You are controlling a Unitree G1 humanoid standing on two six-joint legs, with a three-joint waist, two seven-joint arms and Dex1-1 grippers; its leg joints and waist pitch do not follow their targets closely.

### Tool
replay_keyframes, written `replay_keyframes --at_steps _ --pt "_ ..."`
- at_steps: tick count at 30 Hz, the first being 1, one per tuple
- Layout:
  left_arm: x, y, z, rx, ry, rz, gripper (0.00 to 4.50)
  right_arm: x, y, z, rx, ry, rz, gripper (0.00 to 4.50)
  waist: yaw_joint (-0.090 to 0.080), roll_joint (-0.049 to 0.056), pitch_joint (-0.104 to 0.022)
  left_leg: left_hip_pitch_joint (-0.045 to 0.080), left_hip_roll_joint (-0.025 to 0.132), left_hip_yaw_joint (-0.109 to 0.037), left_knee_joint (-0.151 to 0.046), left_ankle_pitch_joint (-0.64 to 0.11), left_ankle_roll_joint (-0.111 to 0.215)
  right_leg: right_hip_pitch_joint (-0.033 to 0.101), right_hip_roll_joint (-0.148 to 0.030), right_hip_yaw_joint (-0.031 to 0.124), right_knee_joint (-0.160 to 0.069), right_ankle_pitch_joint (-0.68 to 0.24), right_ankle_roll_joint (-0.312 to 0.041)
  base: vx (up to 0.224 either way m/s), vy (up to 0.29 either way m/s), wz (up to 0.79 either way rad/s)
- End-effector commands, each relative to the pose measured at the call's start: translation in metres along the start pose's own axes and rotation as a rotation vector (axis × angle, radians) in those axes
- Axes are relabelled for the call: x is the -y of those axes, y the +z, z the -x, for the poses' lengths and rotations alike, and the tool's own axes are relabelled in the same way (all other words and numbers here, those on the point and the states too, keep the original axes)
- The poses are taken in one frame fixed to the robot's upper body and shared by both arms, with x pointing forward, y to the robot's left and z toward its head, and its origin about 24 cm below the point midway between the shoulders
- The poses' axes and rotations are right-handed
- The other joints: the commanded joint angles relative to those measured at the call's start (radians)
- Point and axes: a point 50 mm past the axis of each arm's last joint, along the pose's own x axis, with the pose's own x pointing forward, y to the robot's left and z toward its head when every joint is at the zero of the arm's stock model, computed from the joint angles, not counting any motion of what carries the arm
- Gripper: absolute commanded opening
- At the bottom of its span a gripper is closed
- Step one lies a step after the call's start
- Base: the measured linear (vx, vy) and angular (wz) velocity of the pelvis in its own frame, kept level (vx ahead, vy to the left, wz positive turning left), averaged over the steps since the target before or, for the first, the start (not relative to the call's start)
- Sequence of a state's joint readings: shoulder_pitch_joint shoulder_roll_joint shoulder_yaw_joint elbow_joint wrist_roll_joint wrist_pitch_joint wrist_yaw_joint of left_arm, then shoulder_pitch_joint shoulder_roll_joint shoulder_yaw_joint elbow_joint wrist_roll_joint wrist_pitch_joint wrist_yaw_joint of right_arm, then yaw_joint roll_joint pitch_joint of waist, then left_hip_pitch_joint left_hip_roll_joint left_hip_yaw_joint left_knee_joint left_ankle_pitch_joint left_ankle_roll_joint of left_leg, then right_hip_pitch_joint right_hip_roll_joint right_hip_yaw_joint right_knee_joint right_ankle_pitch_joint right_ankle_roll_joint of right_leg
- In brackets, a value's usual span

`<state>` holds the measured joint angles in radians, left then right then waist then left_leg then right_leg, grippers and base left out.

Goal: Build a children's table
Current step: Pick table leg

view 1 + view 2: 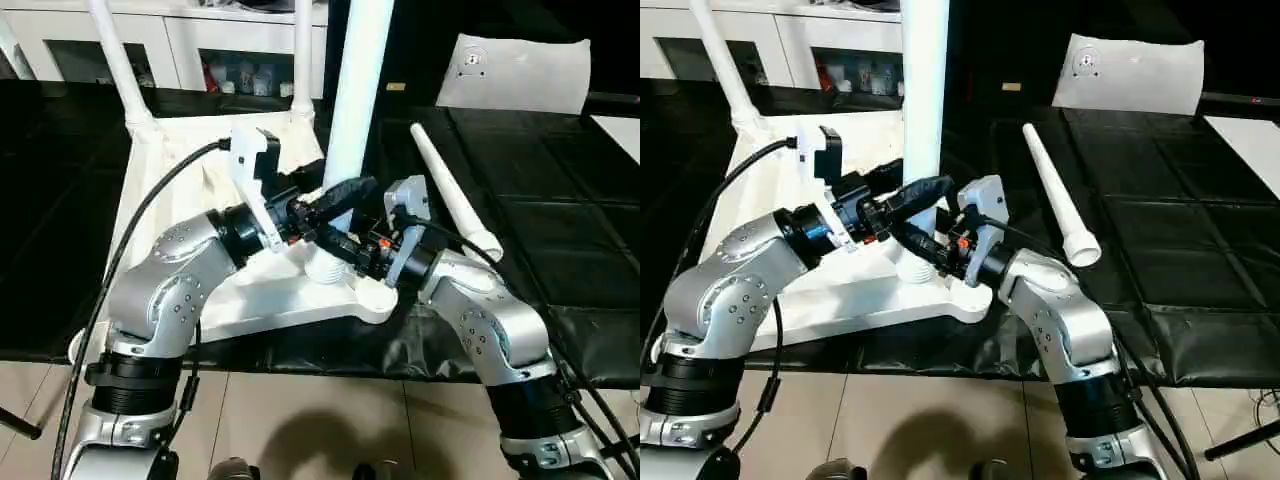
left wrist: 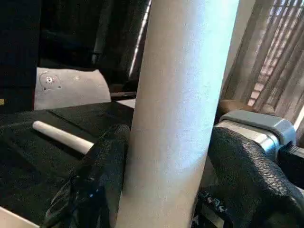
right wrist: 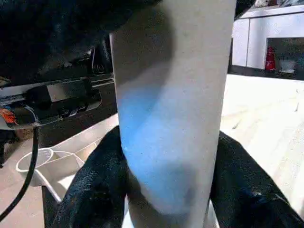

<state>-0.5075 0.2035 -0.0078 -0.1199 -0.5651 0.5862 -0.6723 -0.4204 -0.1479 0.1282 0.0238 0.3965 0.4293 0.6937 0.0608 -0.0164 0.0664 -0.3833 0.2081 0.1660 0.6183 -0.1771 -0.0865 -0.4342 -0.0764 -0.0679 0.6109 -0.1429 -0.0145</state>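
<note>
The children's table top (image 1: 165, 135) lies upside down on the black mat. Two white legs (image 1: 115, 60) (image 1: 302, 55) stand in its far corner sockets. A third leg (image 1: 358, 80) stands upright in the near right corner socket (image 1: 325, 268). My left gripper (image 1: 340, 198) is shut on this leg a little above the socket, with a black finger (image 2: 107, 161) pressed on each side of the tube. Just below it, my right gripper (image 1: 335, 245) is shut on the same leg, its fingers (image 3: 99, 180) hugging the tube. A fourth leg (image 1: 450, 200) lies loose on the mat to the right.
A flat white panel with a small round mark (image 1: 515, 72) leans at the back right. White cabinets (image 1: 190, 45) run along the far side. The black mat (image 1: 560, 230) stretches out to the right of the loose leg. The table's front edge is just under my forearms.
</note>
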Motion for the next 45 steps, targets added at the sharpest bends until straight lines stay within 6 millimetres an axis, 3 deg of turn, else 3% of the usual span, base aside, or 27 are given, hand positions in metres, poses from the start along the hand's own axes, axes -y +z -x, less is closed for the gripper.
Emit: replay_keyframes --at_steps 1,2,9,10,12,19,20,23,30,35,37,41,44,45 --pt "0.003 0.003 -0.004 0.004 -0.037 0.009 2.70 -0.001 0.001 0.001 0.000 0.002 0.012 1.93 0.001 0.010 -0.079 0.011 0.005 0.001 -0.078 -0.252 -0.011 0.064 -0.039 0.033 -0.080 -0.365 -0.103 0.000 0.000 0.00" --pt "0.004 0.003 -0.004 0.005 -0.038 0.010 2.70 -0.001 0.001 0.000 0.001 0.002 0.013 1.93 0.001 0.007 -0.079 0.011 0.006 0.001 -0.079 -0.250 -0.010 0.065 -0.039 0.033 -0.080 -0.359 -0.105 0.000 0.000 0.00" --pt "0.008 0.005 -0.001 0.018 -0.127 -0.010 2.70 -0.002 0.001 0.000 -0.003 0.012 0.013 1.93 0.002 0.010 -0.079 0.012 0.006 0.002 -0.079 -0.246 -0.008 0.065 -0.040 0.033 -0.080 -0.357 -0.106 0.000 0.000 0.00" --pt "0.008 0.006 0.000 0.020 -0.163 -0.002 2.70 -0.002 0.001 0.000 -0.006 0.018 0.014 1.93 0.001 0.005 -0.079 0.010 0.005 0.002 -0.080 -0.246 -0.007 0.065 -0.039 0.033 -0.080 -0.360 -0.106 0.000 0.000 0.00" --pt "0.008 0.006 0.001 0.014 -0.209 0.014 2.70 -0.003 0.001 0.000 -0.011 0.027 0.015 1.93 0.002 0.010 -0.078 0.013 0.005 0.002 -0.080 -0.253 -0.009 0.063 -0.040 0.034 -0.080 -0.374 -0.106 0.000 0.000 0.00" --pt "0.008 0.005 0.005 -0.017 -0.314 0.066 2.21 -0.004 0.000 0.000 -0.017 0.035 0.019 1.91 0.001 0.014 -0.079 0.015 0.007 0.001 -0.081 -0.256 -0.019 0.064 -0.041 0.035 -0.075 -0.346 -0.120 0.000 0.000 0.00" --pt "0.005 0.006 0.004 -0.008 -0.298 0.054 2.15 -0.004 0.000 0.001 -0.017 0.035 0.020 1.91 0.002 0.019 -0.079 0.015 0.007 0.001 -0.081 -0.254 -0.020 0.064 -0.041 0.036 -0.074 -0.339 -0.125 0.000 0.000 0.00" --pt "0.001 0.006 0.003 -0.008 -0.269 0.027 2.10 -0.004 0.000 0.001 -0.017 0.035 0.021 1.91 0.003 0.015 -0.080 0.015 0.006 0.001 -0.081 -0.250 -0.020 0.067 -0.041 0.036 -0.074 -0.324 -0.128 0.000 0.000 0.00" --pt "-0.018 0.002 0.001 -0.099 -0.050 -0.227 1.95 -0.002 0.001 0.002 -0.014 0.021 0.028 1.90 0.003 0.013 -0.081 0.012 0.007 0.000 -0.081 -0.239 -0.019 0.069 -0.043 0.037 -0.074 -0.329 -0.117 0.000 0.000 0.00" --pt "-0.014 0.005 0.004 -0.071 -0.070 -0.326 1.87 0.000 0.003 0.001 -0.008 0.009 0.031 1.90 0.000 0.011 -0.080 0.011 0.008 0.001 -0.081 -0.243 -0.020 0.068 -0.043 0.037 -0.074 -0.334 -0.118 0.000 0.000 0.00" --pt "-0.013 0.005 0.004 -0.063 -0.091 -0.327 1.86 0.000 0.003 0.000 -0.008 0.009 0.031 1.90 0.000 0.007 -0.080 0.012 0.008 0.002 -0.080 -0.247 -0.019 0.066 -0.043 0.037 -0.075 -0.334 -0.121 0.000 0.000 0.00" --pt "-0.011 0.002 0.007 -0.098 -0.127 -0.342 1.86 0.000 0.004 0.000 -0.008 0.011 0.033 1.90 0.001 0.011 -0.079 0.014 0.008 0.001 -0.081 -0.253 -0.021 0.065 -0.043 0.037 -0.073 -0.339 -0.123 0.000 0.000 0.00" --pt "-0.018 -0.002 0.008 -0.130 -0.064 -0.305 1.86 0.001 0.004 0.000 -0.009 0.010 0.035 1.90 0.002 0.010 -0.079 0.014 0.008 0.002 -0.081 -0.252 -0.022 0.065 -0.043 0.038 -0.073 -0.342 -0.123 0.000 0.000 0.00" --pt "-0.020 -0.004 0.008 -0.138 -0.045 -0.290 1.86 0.001 0.004 0.000 -0.009 0.010 0.035 1.90 0.002 0.014 -0.080 0.014 0.009 0.001 -0.081 -0.247 -0.024 0.065 -0.043 0.038 -0.070 -0.332 -0.126 0.000 0.000 0.00"
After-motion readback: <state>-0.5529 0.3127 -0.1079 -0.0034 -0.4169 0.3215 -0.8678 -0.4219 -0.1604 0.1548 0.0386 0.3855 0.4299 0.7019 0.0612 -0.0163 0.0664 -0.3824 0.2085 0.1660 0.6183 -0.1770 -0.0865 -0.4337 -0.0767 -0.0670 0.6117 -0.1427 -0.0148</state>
